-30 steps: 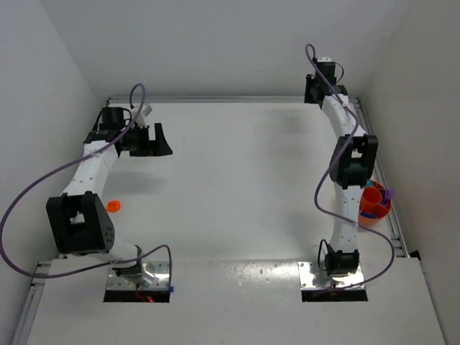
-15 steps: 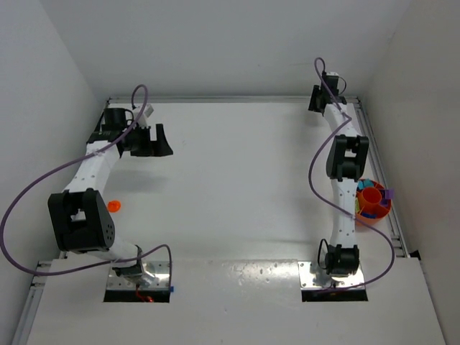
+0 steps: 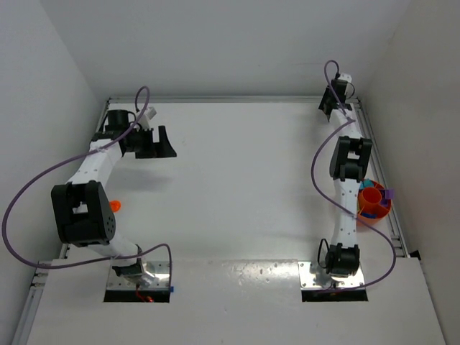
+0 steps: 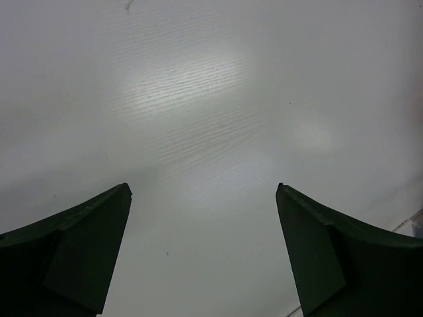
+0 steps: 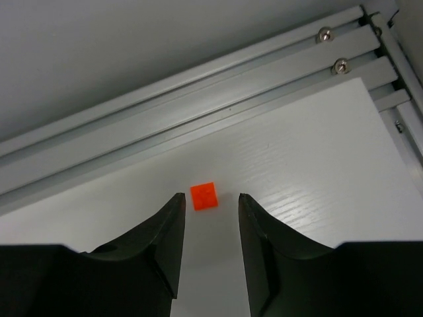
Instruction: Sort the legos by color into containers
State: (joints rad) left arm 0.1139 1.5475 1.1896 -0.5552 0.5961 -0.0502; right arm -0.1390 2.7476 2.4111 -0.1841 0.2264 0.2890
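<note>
Just changed: right gripper (image 5: pixel 209 210) reached far-right corner.
Jaws: apart, orange brick (image 5: pixel 203 196) at tips, unclamped; pickup pending.
Left gripper (image 4: pixel 203 189): apart, empty.

- White table (image 3: pixel 237 187): a matte board filling the middle of the overhead view, with fine grain lines and soft glare patches close up.
- Far rail (image 3: pixel 230 99): slotted aluminium along the table's 12 o'clock edge.
- Side rail (image 3: pixel 399 233): the same profile along the 3 o'clock edge.
- Upper bolt (image 5: pixel 323 35) and lower bolt (image 5: pixel 340 65): set in the rail slots at 1 o'clock in the right wrist view.
- Grey walls (image 3: pixel 215 43): rising at 9, 12 and 3 o'clock.
</note>
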